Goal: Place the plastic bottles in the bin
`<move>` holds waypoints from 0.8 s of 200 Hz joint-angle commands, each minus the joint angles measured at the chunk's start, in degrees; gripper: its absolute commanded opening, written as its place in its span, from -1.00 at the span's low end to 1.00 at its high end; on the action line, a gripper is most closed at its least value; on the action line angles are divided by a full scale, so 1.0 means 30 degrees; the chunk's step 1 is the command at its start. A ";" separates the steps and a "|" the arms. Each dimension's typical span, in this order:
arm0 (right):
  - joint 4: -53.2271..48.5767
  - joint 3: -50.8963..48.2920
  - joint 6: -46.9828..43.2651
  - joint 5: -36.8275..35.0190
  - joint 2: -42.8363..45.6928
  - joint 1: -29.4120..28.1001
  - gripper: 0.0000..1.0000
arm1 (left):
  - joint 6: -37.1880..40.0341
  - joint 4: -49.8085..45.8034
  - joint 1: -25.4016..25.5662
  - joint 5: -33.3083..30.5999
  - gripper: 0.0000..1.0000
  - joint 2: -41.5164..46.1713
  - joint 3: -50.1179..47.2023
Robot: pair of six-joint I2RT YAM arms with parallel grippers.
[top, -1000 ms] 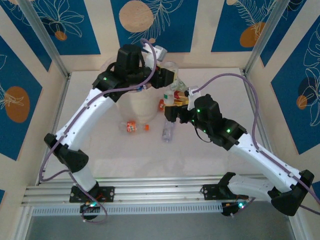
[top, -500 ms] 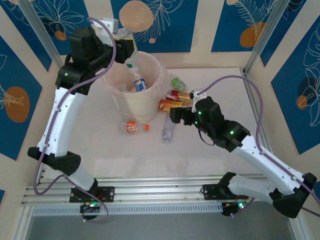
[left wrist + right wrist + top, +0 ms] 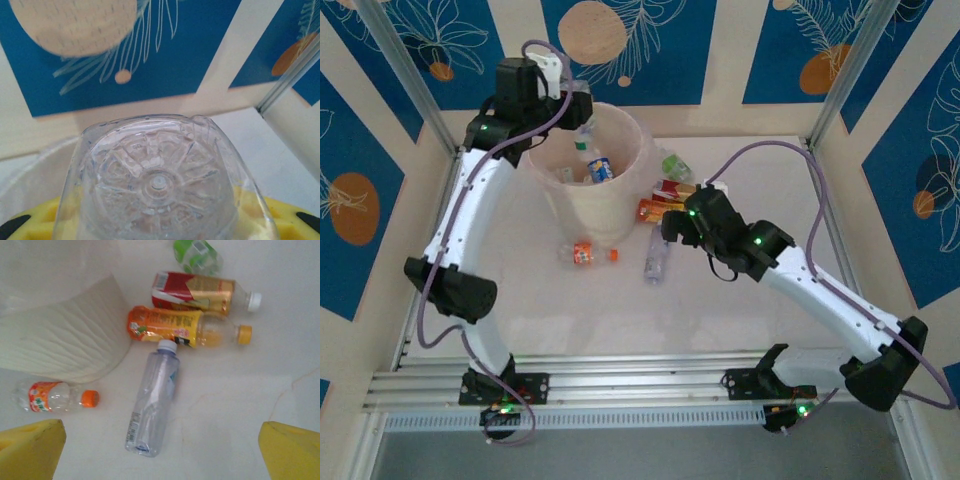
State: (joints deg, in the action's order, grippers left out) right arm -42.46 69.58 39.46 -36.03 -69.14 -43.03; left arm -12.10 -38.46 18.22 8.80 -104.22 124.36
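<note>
Your left hand [image 3: 577, 106] is clamped on a clear bottle [image 3: 157, 185]: in the wrist view its ribbed base sits between the yellow pads [image 3: 37, 222]. From above, that hand hangs over the far left rim of the bin [image 3: 620, 205], with the bottle pointing down toward the opening. Inside the bin you can see a blue-label bottle [image 3: 600, 168]. Your right hand [image 3: 160, 455] has its fingers spread wide and grips nothing. It hovers high over the bench [image 3: 720, 320], just right of the bin. Directly below it lies a long clear bottle [image 3: 152, 400], cap toward the bin. Beyond that cap lie an orange-and-yellow bottle [image 3: 182, 329], a red-and-gold bottle [image 3: 197, 291] and a green bottle [image 3: 197, 255]. To the left, near the bin's foot, lies a small orange-capped bottle [image 3: 52, 396].
</note>
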 commanded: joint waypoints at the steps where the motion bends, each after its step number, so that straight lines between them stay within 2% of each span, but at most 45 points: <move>1: -0.1411 0.0740 0.1610 -0.0001 -0.0813 0.0220 0.99 | -0.0755 -0.0266 -0.0223 0.1385 -0.25 -0.0496 0.0355; 63: -0.0860 0.0526 0.3103 0.1454 -0.3084 0.0331 0.98 | -0.1563 -0.1083 -0.0222 0.3027 -0.25 -0.1943 0.0132; 105: -0.0052 0.0075 0.3911 0.2013 -0.4681 0.0256 0.99 | -0.2468 -0.0153 -0.0216 0.4466 -0.21 -0.2088 -0.1618; 128: 0.0557 -0.0091 0.4036 0.2194 -0.5600 0.0144 0.99 | -0.2748 0.0242 -0.0206 0.4676 -0.10 -0.2019 -0.2487; 160: 0.1243 -0.0027 0.4097 0.2558 -0.6889 -0.0037 0.99 | -0.2860 0.0440 -0.0193 0.4627 0.18 -0.1786 -0.3286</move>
State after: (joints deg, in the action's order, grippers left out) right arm -41.06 69.95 49.95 -29.89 -87.46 -42.39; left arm -19.55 -39.40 18.22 20.88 -110.02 115.66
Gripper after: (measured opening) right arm 0.992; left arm 0.556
